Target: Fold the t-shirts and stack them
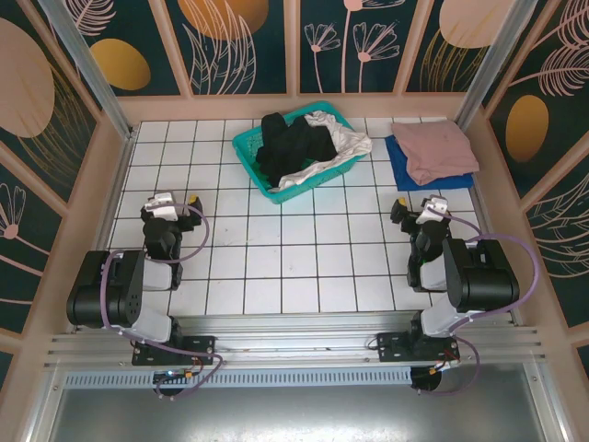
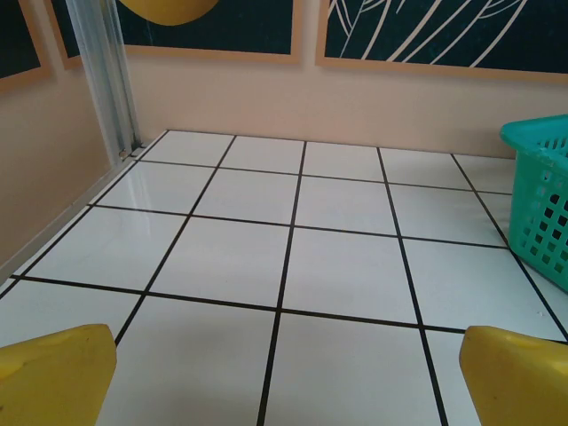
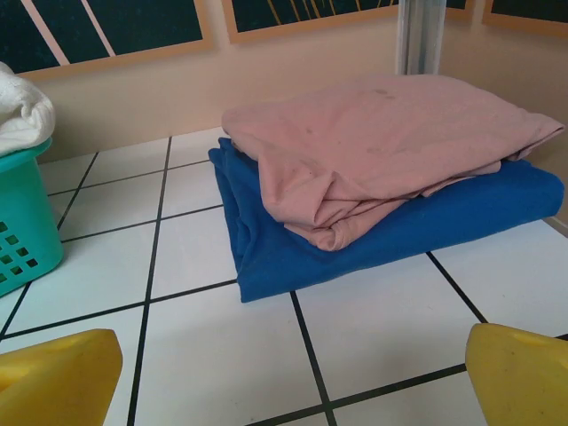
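Both arms' jaws are spread wide and hold nothing. The left gripper [image 2: 284, 390] is over the left side of the white tiled table [image 1: 276, 267], its yellow fingertips [image 2: 53, 373] far apart, with the teal basket [image 2: 541, 200] off to its right. The right gripper [image 3: 284, 382] faces the folded dusty-pink t-shirt [image 3: 390, 142], which lies on top of the folded blue t-shirt [image 3: 399, 231] near the far right corner. A black t-shirt [image 1: 294, 147] lies crumpled in the basket beside a white cloth [image 1: 336, 138].

blue tee [image 3: 399, 235] mostly under pink tee [image 3: 390, 133], basket [image 2: 541, 204] cropped
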